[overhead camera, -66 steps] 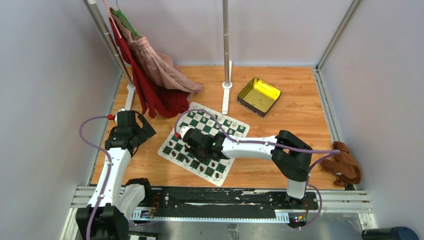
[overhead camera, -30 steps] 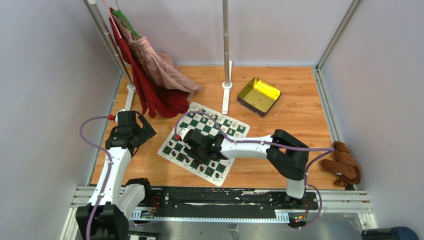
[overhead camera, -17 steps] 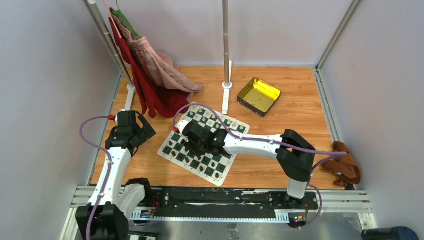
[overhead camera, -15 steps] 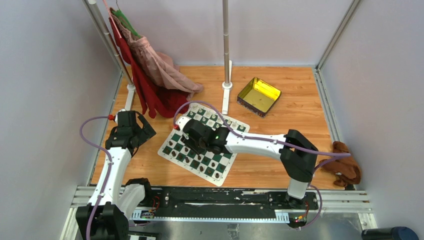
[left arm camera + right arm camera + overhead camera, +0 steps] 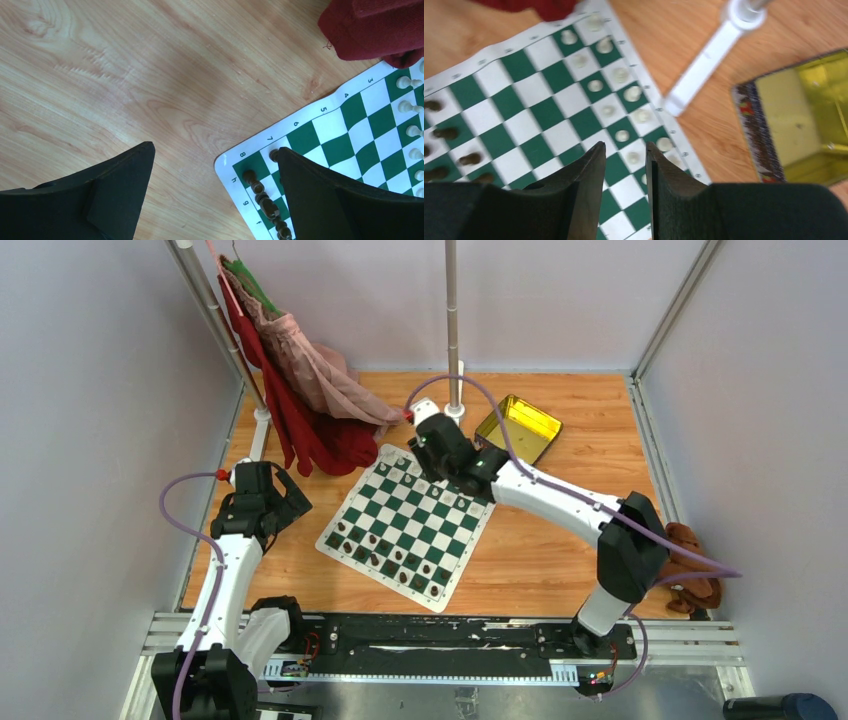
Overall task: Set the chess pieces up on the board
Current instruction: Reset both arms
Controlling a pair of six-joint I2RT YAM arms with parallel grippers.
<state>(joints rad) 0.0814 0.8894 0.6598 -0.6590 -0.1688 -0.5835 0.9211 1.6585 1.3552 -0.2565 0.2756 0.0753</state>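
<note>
one change: the right gripper (image 5: 625, 150), fingers slightly apart and empty, has swung from the middle of the board (image 5: 410, 515) to the far white pieces (image 5: 633, 93), probably next; left gripper (image 5: 214, 148) gapes wide.

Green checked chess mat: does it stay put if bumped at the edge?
Probably not: the thin green-checked mat seems to lie loose on the smooth wooden tabletop, so it likely slides or wrinkles. Its small upright cream pieces would probably tip.

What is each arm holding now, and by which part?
Nothing. The left fingers stand wide apart, and only the board shows between the right fingers.
</note>
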